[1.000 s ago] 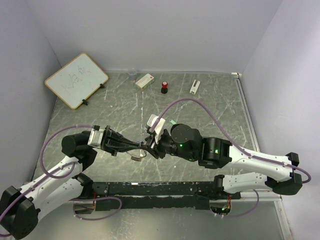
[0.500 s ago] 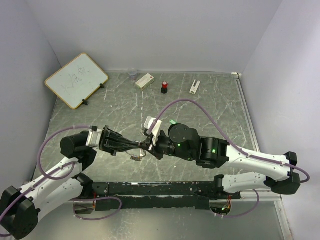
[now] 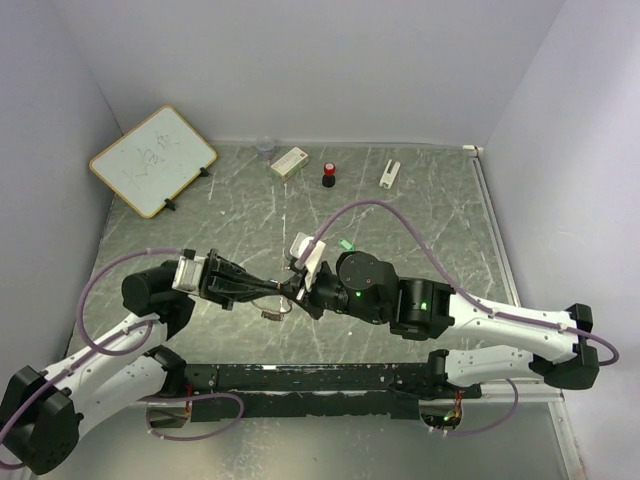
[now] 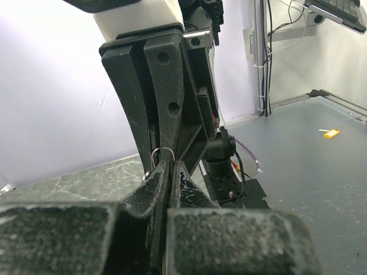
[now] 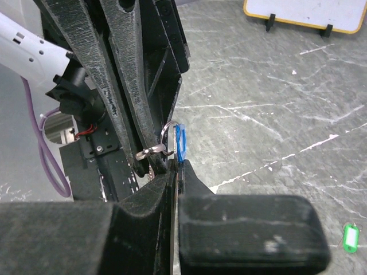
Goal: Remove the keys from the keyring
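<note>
While my left end effector point(image 4: 166, 167) grips the keyring point(image 4: 162, 151) and my right end effector point(image 5: 175, 169) pinches the blue key point(image 5: 180, 143), a skewed pull could slip either.

Two grippers: left gripper point(image 4: 168, 172), right gripper point(image 5: 174, 167); one keyring point(image 5: 166, 124); one blue key point(image 5: 180, 141); one green key point(image 5: 350, 236); one whiteboard point(image 3: 152, 160); one cup point(image 3: 265, 148); one box point(image 3: 290, 161); one knob point(image 3: 328, 176); one clip point(image 3: 390, 173).
</note>
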`<move>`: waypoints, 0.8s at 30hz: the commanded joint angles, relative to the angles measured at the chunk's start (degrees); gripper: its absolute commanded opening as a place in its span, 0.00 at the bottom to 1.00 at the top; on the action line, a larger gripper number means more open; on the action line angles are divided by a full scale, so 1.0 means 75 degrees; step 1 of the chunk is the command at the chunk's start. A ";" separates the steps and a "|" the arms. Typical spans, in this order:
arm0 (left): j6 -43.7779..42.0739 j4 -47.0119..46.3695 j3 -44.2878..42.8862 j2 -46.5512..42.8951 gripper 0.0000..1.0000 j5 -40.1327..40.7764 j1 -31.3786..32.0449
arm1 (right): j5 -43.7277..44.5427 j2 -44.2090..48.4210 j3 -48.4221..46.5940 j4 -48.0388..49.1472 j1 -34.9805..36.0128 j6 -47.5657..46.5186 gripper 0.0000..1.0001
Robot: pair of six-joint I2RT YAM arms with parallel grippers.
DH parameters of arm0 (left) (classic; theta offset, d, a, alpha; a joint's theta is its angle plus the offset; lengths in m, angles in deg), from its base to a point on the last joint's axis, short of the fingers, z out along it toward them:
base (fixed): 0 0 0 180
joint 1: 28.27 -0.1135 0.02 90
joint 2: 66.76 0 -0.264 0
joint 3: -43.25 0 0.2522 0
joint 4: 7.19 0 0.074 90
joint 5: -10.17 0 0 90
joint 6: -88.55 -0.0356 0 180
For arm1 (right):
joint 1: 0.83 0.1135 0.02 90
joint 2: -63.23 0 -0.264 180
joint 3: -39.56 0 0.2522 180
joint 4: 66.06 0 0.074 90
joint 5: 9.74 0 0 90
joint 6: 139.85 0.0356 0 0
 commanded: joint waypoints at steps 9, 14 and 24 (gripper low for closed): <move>0.1379 -0.2566 -0.0326 0.0166 0.07 0.0232 0.0104 | 0.0931 -0.0810 0.0330 0.0406 0.0051 0.0259 0.00; 0.0208 -0.0737 -0.0189 -0.0414 0.07 0.0365 0.0104 | 0.2117 -0.0392 0.0303 0.0287 0.0047 0.0326 0.00; -0.3115 0.4770 -0.0579 -0.1208 0.07 0.1960 0.0103 | 0.4967 0.0526 0.0069 0.0021 0.0054 0.0396 0.00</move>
